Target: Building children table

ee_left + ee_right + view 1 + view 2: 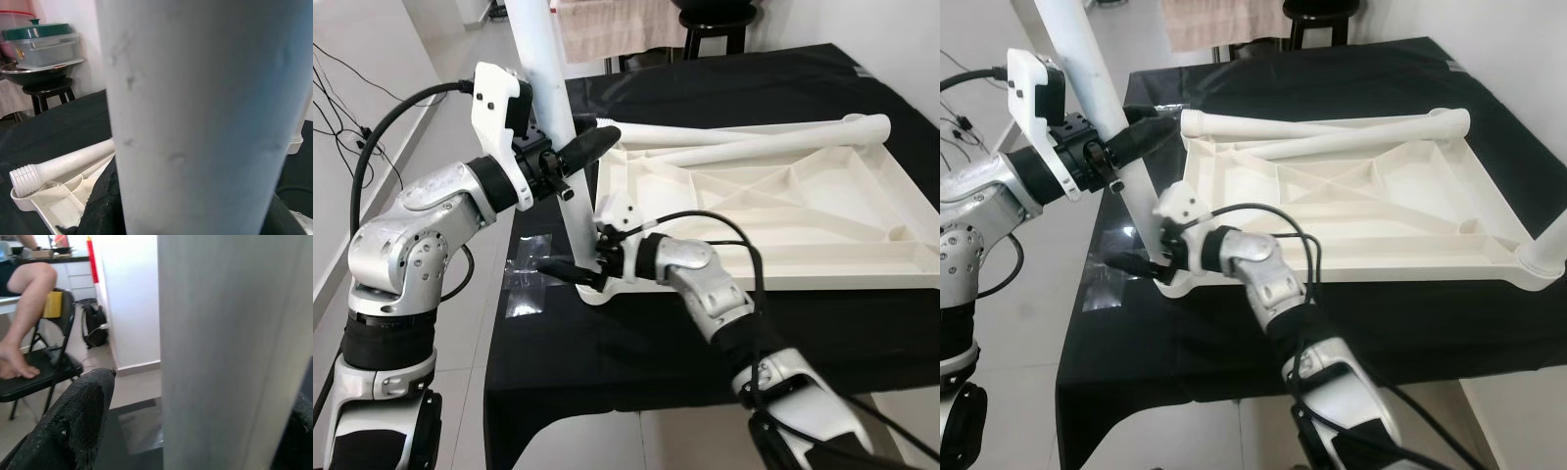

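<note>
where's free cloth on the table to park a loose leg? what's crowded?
Free: the black cloth strip between the upturned tabletop and the near edge, beside the right arm; also the far strip behind the two loose legs. Crowded: the tabletop's near-left corner, where the left gripper holds the upright leg and the right gripper is open around it.

Pale tiled floor (460, 59), white wall (129, 298), a black folding chair (36, 367) (someone's bare leg (22, 318) resting on it), dark round stool (46, 95).

Bright, even daylight; head views sharp, wrist views blurred close up.
</note>
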Controlling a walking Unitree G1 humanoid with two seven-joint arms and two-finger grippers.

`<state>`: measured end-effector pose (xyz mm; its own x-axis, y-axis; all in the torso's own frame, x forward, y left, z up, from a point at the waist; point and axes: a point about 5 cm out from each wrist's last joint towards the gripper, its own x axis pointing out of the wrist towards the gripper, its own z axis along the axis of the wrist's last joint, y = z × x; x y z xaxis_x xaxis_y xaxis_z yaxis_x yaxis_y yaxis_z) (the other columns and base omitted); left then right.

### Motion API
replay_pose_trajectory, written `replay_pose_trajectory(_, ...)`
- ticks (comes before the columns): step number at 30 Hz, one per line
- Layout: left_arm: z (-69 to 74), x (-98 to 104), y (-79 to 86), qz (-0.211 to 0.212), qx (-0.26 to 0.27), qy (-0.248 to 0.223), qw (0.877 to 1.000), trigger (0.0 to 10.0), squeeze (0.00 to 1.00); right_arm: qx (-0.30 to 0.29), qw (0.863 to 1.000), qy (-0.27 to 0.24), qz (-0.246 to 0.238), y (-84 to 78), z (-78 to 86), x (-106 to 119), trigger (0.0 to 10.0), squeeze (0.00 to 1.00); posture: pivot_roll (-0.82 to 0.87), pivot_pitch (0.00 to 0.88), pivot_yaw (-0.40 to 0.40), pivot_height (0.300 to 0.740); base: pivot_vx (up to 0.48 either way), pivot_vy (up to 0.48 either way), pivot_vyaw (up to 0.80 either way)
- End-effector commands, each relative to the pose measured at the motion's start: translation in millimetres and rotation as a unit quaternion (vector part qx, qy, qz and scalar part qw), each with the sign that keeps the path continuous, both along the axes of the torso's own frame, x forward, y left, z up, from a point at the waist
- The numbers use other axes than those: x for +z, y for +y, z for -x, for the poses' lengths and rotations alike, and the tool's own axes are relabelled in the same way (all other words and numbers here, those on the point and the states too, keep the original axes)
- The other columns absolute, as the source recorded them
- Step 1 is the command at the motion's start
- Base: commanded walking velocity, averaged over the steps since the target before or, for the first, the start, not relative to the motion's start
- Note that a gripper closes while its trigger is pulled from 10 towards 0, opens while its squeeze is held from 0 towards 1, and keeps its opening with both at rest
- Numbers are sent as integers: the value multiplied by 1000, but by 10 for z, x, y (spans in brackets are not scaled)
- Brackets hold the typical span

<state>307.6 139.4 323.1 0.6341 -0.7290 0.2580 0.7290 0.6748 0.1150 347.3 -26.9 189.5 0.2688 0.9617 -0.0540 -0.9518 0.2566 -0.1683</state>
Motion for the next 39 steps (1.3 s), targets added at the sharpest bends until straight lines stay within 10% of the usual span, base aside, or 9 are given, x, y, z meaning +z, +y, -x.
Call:
replay_pose_trajectory(1, 6, -61, 14, -12, 0, 14, 1000, 0, 0, 9, 1000, -1, -11, 39, -24, 44, 10000, 0, -3, 90, 64, 740, 0, 0, 0)
replay_pose_trajectory(2, 7, -60, 15, -13, 0, 14, 1000, 0, 0, 9, 1000, 1, -12, 36, -46, 46, 10000, 0, -1, 91, 65, 740, 0, 0, 0)
replay_pose_trajectory(3, 10, -57, 15, -12, 0, 13, 1000, 0, 0, 9, 1000, 5, -13, 36, -67, 43, 4000, 0, 0, 91, 66, 740, 0, 0, 0)
replay_pose_trajectory(6, 12, -55, 15, -12, 0, 13, 1000, 0, 0, 13, 1000, 12, -19, 33, -89, 37, 0, 0, 0, 91, 66, 740, 0, 0, 0)
replay_pose_trajectory(21, 13, -67, 21, 3, 13, 13, 1000, 0, 35, 0, 1000, 16, -15, -45, -112, -100, 0, 0, -6, 107, 60, 740, 0, 0, 0)
replay_pose_trajectory(22, 9, -67, 27, 6, 19, 13, 1000, 10000, 1000, -26, 1000, 15, -4, -62, -118, -143, 0, 0, -4, 112, 51, 740, 0, 0, 0)
replay_pose_trajectory(28, -1, -79, 73, 14, 33, 25, 999, 10000, 1000, -347, 936, 38, 52, 5, 59, -579, 0, 0, -10, 127, 59, 740, 0, 0, 0)
replay_pose_trajectory(29, -5, -107, 81, 7, 33, 30, 999, 10000, 0, -327, 943, 49, 23, 131, 220, -574, 0, 0, -14, 127, 60, 740, 0, 0, 0)
replay_pose_trajectory(39, -62, -84, 8, -4, 29, 26, 999, 10000, 0, -277, 959, 54, -4, 388, 211, -498, 0, 0, -16, 93, 63, 740, 0, 0, 0)
